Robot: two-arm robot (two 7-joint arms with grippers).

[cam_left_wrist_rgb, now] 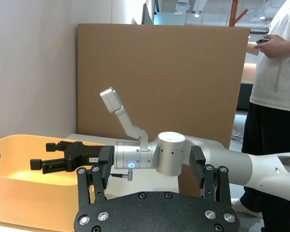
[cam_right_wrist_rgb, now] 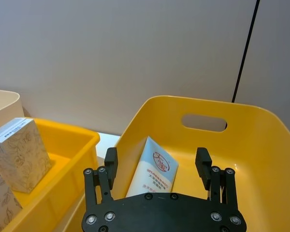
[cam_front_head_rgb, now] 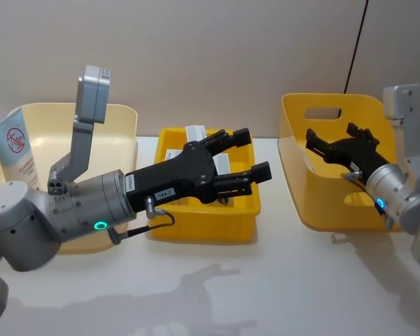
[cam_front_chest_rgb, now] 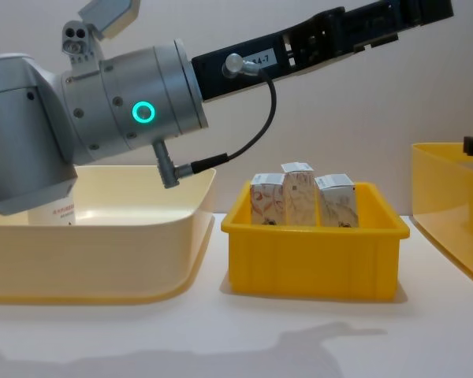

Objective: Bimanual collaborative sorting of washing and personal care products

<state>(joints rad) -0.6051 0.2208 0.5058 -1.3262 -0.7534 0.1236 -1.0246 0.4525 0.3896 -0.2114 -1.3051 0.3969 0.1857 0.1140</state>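
Left gripper [cam_front_head_rgb: 255, 152], spread, hovers over the cartons [cam_front_chest_rgb: 299, 197] in the small yellow bin [cam_front_head_rgb: 203, 229]; right gripper [cam_front_head_rgb: 331, 140], also spread, hangs in the deep bin [cam_front_head_rgb: 322, 210], seemingly above a tube [cam_right_wrist_rgb: 154, 171].

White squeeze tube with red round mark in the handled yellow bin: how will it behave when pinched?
Probably soft-walled: the white squeeze tube may dent under the open right gripper. It leans on the wall of the handled yellow bin; a nudge could slide it flat. Left gripper is open over the yellow tray.
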